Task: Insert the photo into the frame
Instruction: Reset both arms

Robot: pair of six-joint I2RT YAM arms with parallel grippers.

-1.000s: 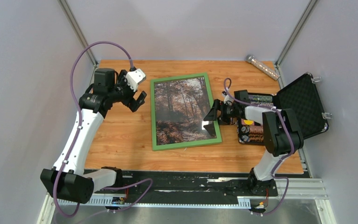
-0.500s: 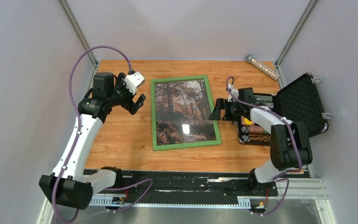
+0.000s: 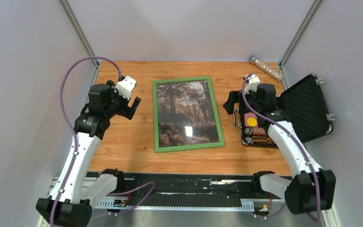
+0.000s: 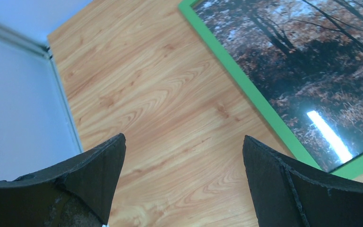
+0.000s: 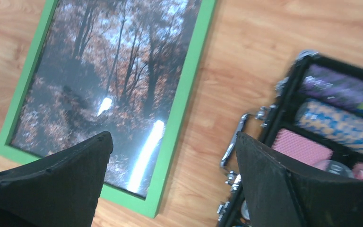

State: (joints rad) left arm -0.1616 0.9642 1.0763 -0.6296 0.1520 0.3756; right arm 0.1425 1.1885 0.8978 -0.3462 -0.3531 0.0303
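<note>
**Visibility limits.** In the left wrist view, the frame was cut off by the top and right picture edges. Only one long green rail and parts of both short rails showed. In the right wrist view, the frame's far end lay outside the picture, and one finger covered part of its near short rail. The open black case was cut off at the right edge. Its patterned contents were blurred and could not be identified. White glare patches hid small areas of the photo.

**Workpiece.** The photo lay flat inside the frame, picture side up, at the centre of the table.

**Tools.** The left gripper hung above the table to the left of the frame. Its jaws stood wide apart, holding and touching nothing. The right gripper hung between the frame's right rail and the case, with its jaws likewise wide apart and empty. Each wrist view showed an unobstructed gap between the fingers.
</note>
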